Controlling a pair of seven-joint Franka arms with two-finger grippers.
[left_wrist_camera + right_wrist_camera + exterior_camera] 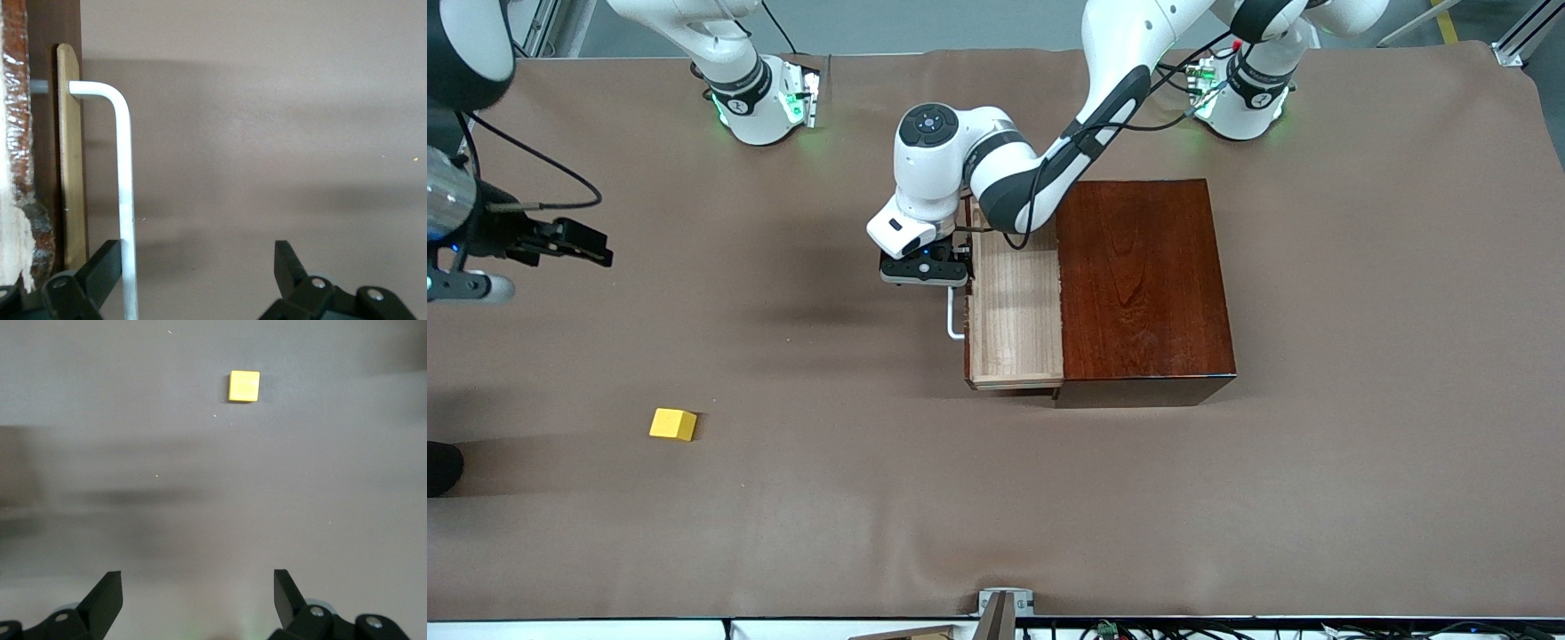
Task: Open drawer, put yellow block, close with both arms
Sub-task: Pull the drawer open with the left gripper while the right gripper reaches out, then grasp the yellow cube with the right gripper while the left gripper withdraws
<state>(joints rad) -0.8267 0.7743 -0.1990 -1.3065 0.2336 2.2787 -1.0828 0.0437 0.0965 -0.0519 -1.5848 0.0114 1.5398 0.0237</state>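
Note:
The dark wooden box [1143, 284] stands mid-table, and its drawer [1018, 302] is pulled out toward the right arm's end, showing a bare pale-wood tray. My left gripper [925, 268] hangs at the drawer's white handle [953, 320]. It is open, and the handle bar [125, 200] runs just inside one finger [100, 270] of the left gripper [198, 257]. The yellow block [673, 424] lies alone on the cloth, nearer the front camera. My right gripper [574, 242] hovers open and unloaded over the cloth at its own end, with the block [244, 386] ahead of the right gripper [198, 580].
A brown cloth [1227, 498] covers the whole table. A small metal mount [1005, 604] sits at the table's front edge. A dark rounded object [440, 467] pokes in at the right arm's end, well away from the yellow block.

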